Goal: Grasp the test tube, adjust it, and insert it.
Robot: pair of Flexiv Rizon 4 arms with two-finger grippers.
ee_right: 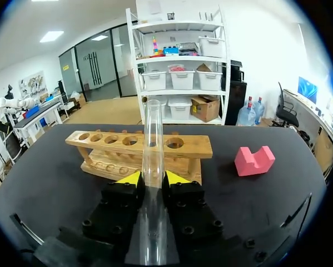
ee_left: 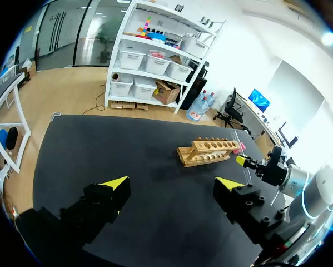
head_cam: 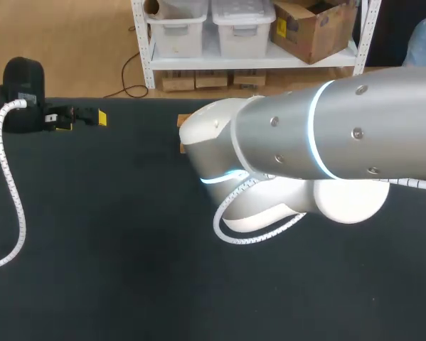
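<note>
A clear test tube [ee_right: 153, 139] stands upright between my right gripper's [ee_right: 151, 179] yellow tips, which are shut on it from both sides. Just ahead of it is the wooden tube rack [ee_right: 138, 146] with a row of empty holes on top. In the left wrist view the rack [ee_left: 208, 151] lies in mid-table, with my right gripper [ee_left: 245, 162] and the thin tube beside its far end. My left gripper [ee_left: 170, 186] stands open and empty, well back from the rack. In the head view it sits at the far left [head_cam: 81, 119], and my right arm [head_cam: 319, 142] hides all but a sliver of the rack [head_cam: 183, 121].
A pink notched block [ee_right: 254, 159] lies on the black table [ee_right: 277, 194] beside the rack, also seen in the left wrist view [ee_left: 242, 147]. A white coiled cable [head_cam: 13, 192] runs along the table's left side.
</note>
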